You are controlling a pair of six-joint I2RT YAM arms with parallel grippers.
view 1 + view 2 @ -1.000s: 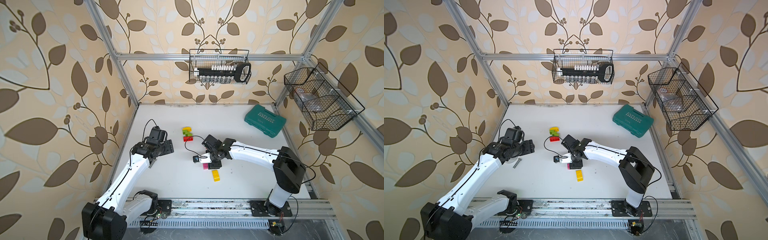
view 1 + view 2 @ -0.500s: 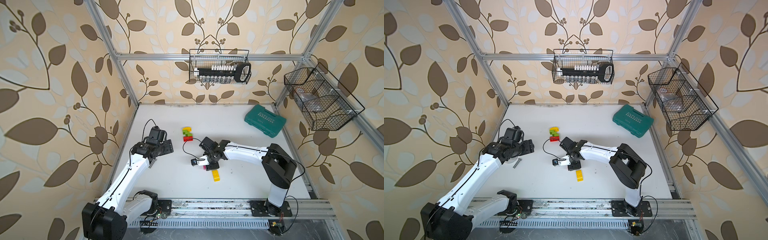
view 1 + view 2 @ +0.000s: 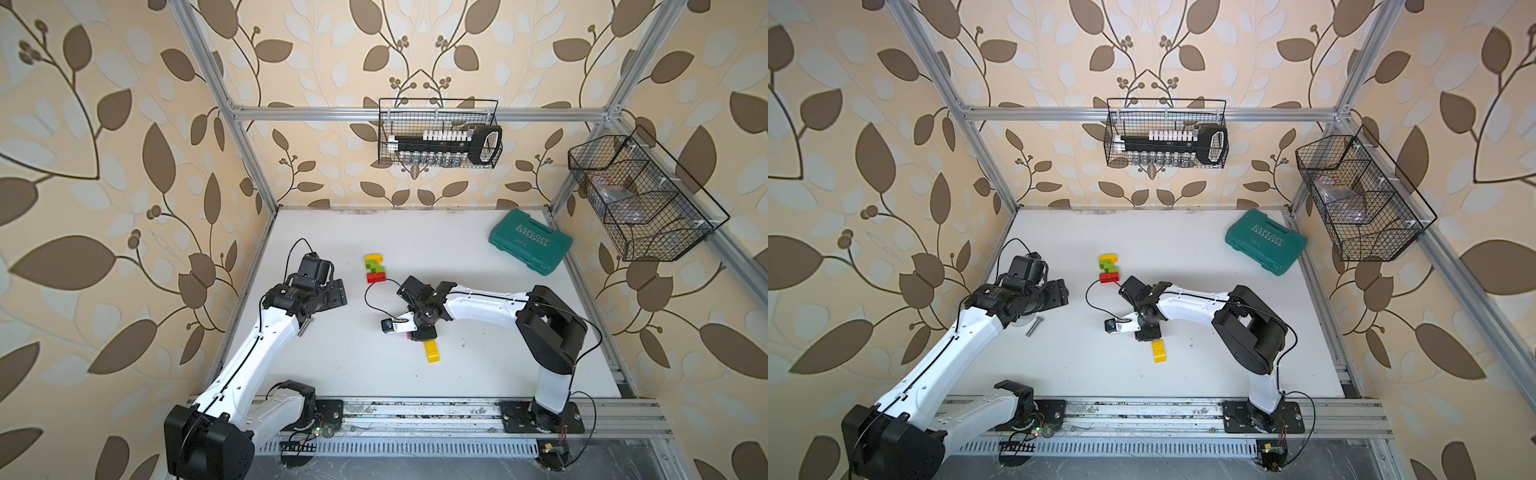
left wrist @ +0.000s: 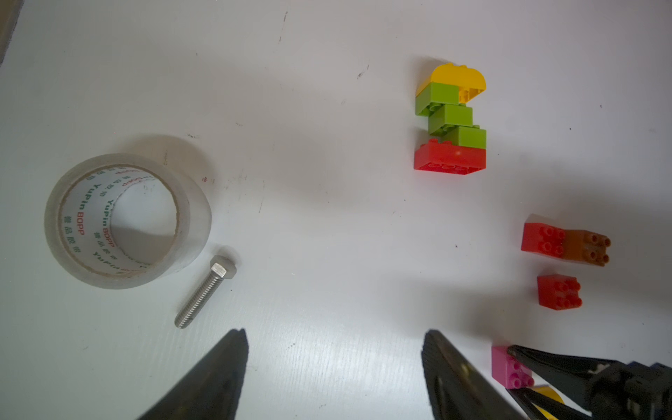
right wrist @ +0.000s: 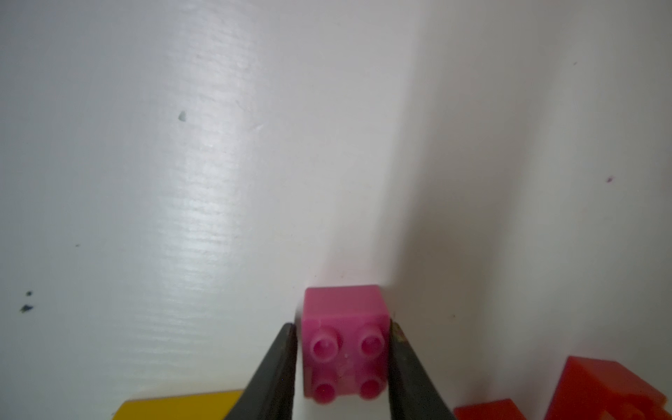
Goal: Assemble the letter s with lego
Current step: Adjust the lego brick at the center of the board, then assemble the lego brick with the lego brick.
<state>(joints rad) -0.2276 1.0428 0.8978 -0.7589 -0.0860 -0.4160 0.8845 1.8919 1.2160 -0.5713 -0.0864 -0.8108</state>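
Observation:
A lego stack of a yellow, lime green and red bricks lies mid-table, clear in the left wrist view. My right gripper points down in front of it. Its fingers press both sides of a pink lego brick that rests on the table, so the right gripper is shut on it. A yellow brick lies just in front. A joined red and brown pair and a red brick lie beside the pink one. My left gripper hovers open and empty at the left.
A roll of clear tape and a steel bolt lie under my left arm. A teal case sits at the back right. Wire baskets hang on the back wall and the right wall.
My right gripper's jaws have closed in onto the pink brick, and the right arm has folded in slightly. The left arm has not moved.

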